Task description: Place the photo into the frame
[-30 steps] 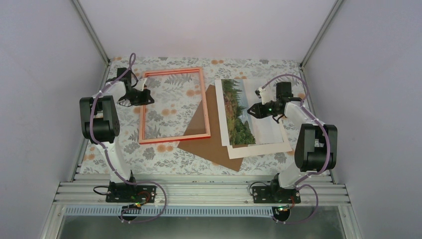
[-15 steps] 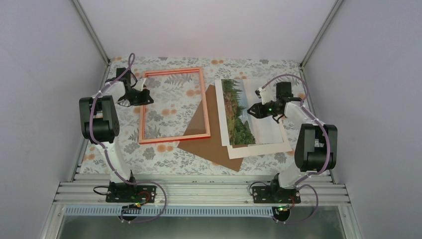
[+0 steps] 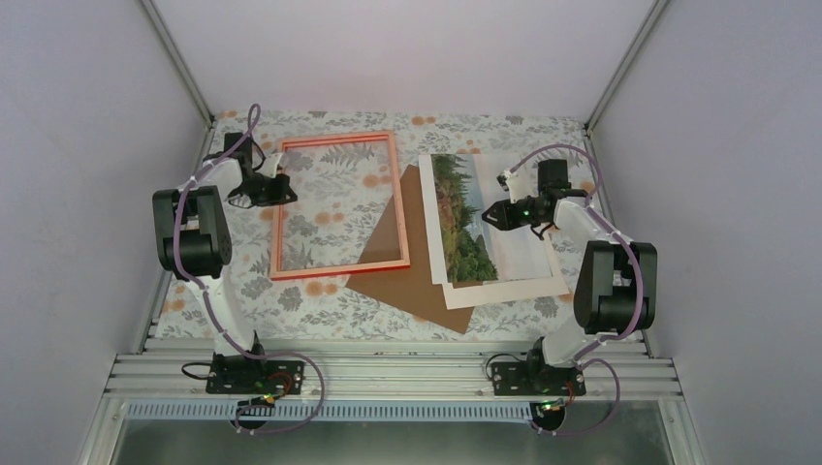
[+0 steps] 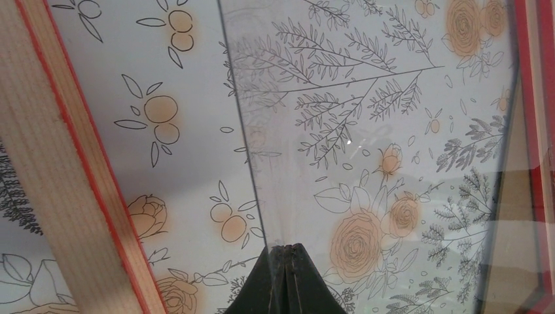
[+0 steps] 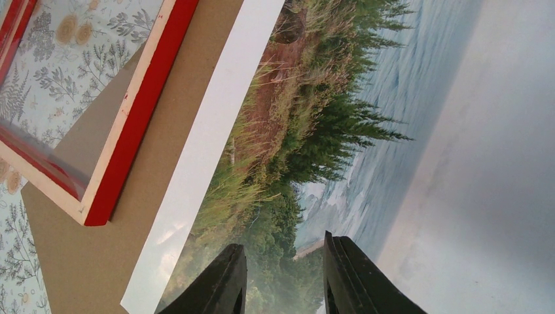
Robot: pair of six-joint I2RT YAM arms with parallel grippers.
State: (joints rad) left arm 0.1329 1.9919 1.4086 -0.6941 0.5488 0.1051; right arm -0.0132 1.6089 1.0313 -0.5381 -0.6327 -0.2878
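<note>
The red frame [image 3: 337,205] lies flat at the back left. Its rail [image 4: 65,163] and clear pane [image 4: 393,131] show in the left wrist view. My left gripper [image 3: 278,187] is shut, and its tips [image 4: 286,248] are at the pane's left edge, just inside the frame's left rail. I cannot tell if they pinch the pane. The photo [image 3: 467,221] lies face up on the right, on top of a white mat [image 3: 514,289]. My right gripper [image 3: 491,215] is open and empty just above the photo [image 5: 340,131], over its trees and water.
A brown backing board [image 3: 407,276] lies under the mat and the frame's near right corner [image 5: 124,150]. The flowered tablecloth [image 3: 320,300] covers the table. Grey walls stand close on the left, back and right.
My left gripper has crept slightly to the left. The right gripper, photo and frame have not visibly moved.
</note>
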